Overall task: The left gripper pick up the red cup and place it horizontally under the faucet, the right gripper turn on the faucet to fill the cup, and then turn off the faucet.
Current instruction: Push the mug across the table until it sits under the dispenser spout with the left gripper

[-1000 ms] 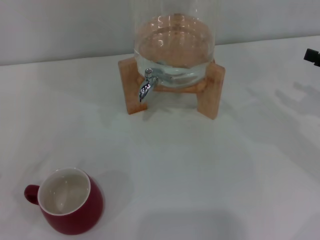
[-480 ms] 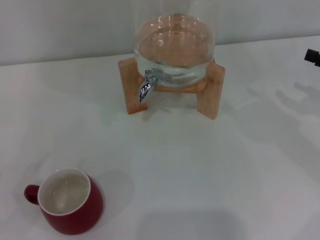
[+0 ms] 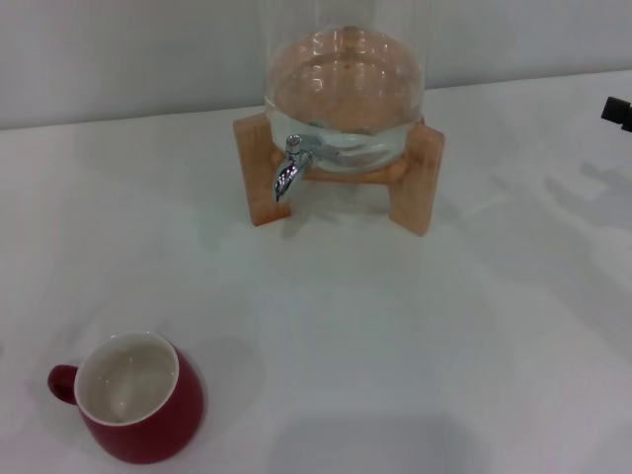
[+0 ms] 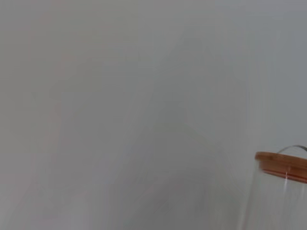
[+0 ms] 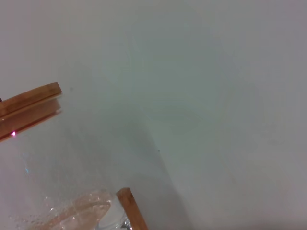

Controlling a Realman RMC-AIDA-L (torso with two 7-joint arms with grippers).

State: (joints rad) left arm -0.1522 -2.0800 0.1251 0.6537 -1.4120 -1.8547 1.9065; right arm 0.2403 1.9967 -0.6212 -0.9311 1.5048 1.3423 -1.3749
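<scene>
One red cup is sitting upright at the lower left of the head view, its handle pointing left and its white inside showing. One glass dispenser is standing on one wooden stand at the upper middle, with one faucet hanging from its front, spout curving down. The cup is lying well apart from the faucet on the white table.

A small black part, apparently the right gripper, is showing at the right edge; whether its fingers are apart or together cannot be told. The left gripper is appearing in no view.

The left wrist view is showing the dispenser's wooden lid against a grey wall; the right wrist view is showing the lid and a stand post.

Compared with the earlier head frames, nothing is differing: cup, dispenser and black part are keeping their places.
</scene>
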